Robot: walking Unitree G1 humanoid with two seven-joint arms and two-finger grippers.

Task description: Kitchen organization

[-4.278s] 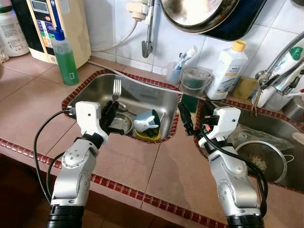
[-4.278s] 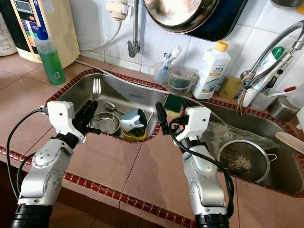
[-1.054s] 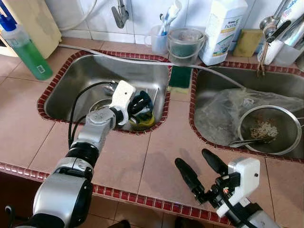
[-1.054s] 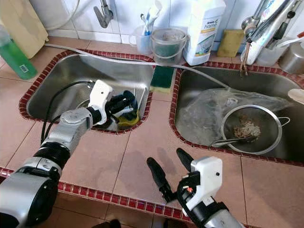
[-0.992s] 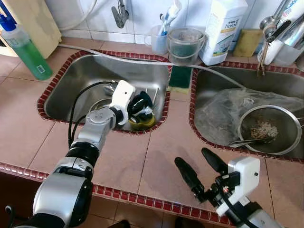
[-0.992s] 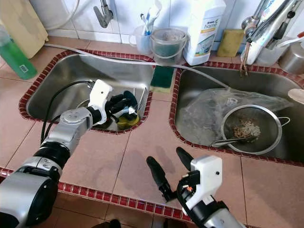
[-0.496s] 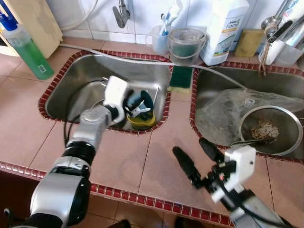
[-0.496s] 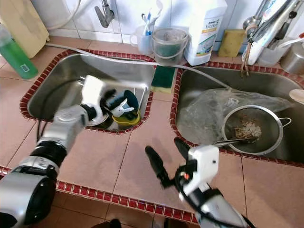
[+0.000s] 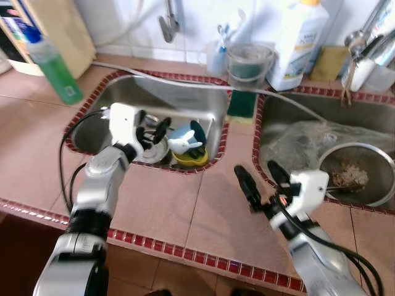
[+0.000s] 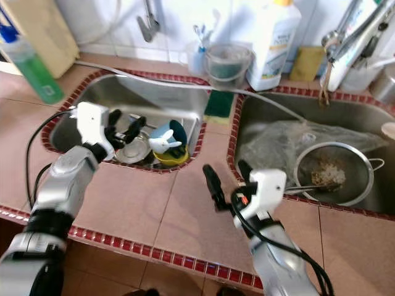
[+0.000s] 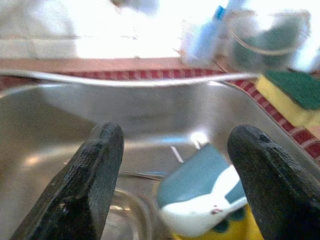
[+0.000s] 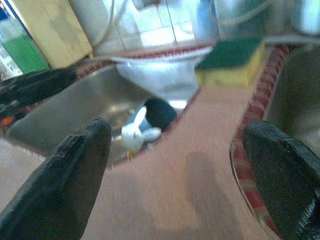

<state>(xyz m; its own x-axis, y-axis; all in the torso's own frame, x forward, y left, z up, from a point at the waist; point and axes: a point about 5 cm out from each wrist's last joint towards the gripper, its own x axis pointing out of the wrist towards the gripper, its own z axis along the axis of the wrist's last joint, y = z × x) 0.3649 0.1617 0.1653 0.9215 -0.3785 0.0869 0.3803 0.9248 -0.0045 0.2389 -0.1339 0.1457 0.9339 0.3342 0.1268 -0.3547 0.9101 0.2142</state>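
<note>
A teal and white cup lies tilted on a yellow bowl in the left sink. A steel bowl sits beside them. My left gripper hangs open over the steel bowl, just left of the cup and not touching it. In the left wrist view the cup lies between and beyond the open fingers. My right gripper is open and empty above the tiled counter between the two sinks.
A green soap bottle stands at the back left. A green and yellow sponge rests on the divider. The right sink holds a plastic bag and a strainer. A white bottle and clear tub line the wall.
My left gripper has come down and opened beside the teal cup, which stays on the yellow bowl. My right gripper has moved down over the counter. The camera has shifted.
</note>
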